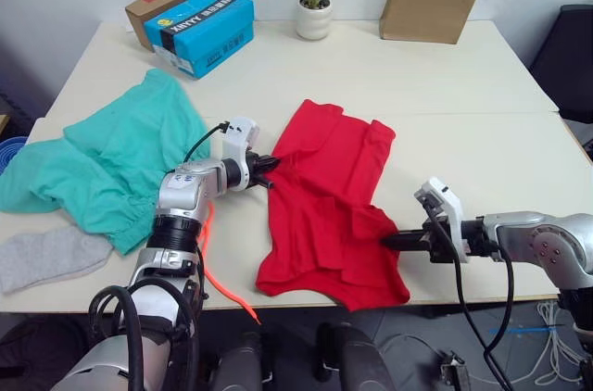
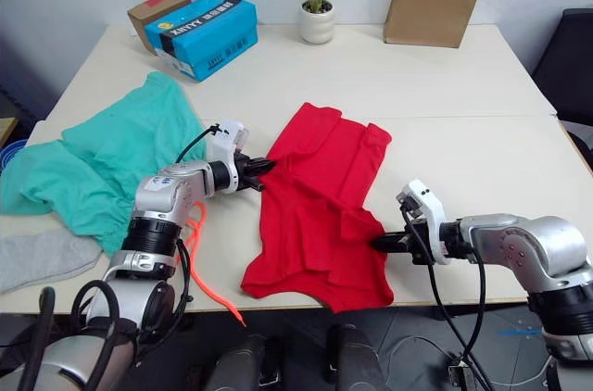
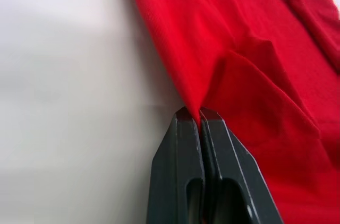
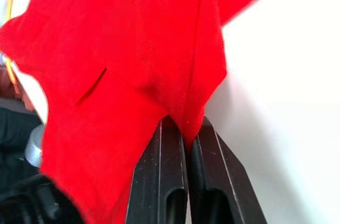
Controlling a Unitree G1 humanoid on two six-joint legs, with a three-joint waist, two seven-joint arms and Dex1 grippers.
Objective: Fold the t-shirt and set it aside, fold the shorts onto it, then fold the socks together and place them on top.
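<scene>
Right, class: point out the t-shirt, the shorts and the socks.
t-shirt [image 1: 324, 196], left eye view, middle of the red cloth.
shorts [image 1: 111, 159], left eye view, middle of the teal cloth.
socks [image 1: 46, 257], left eye view, grey knit.

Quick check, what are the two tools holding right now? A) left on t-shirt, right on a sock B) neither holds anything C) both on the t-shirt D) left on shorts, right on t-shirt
C: the left tool and the right tool are each shut on an edge of the red t-shirt, on opposite sides; the teal shorts and grey sock lie untouched on the table.

"XINYU" on the blue box [image 2: 201, 33]
</scene>
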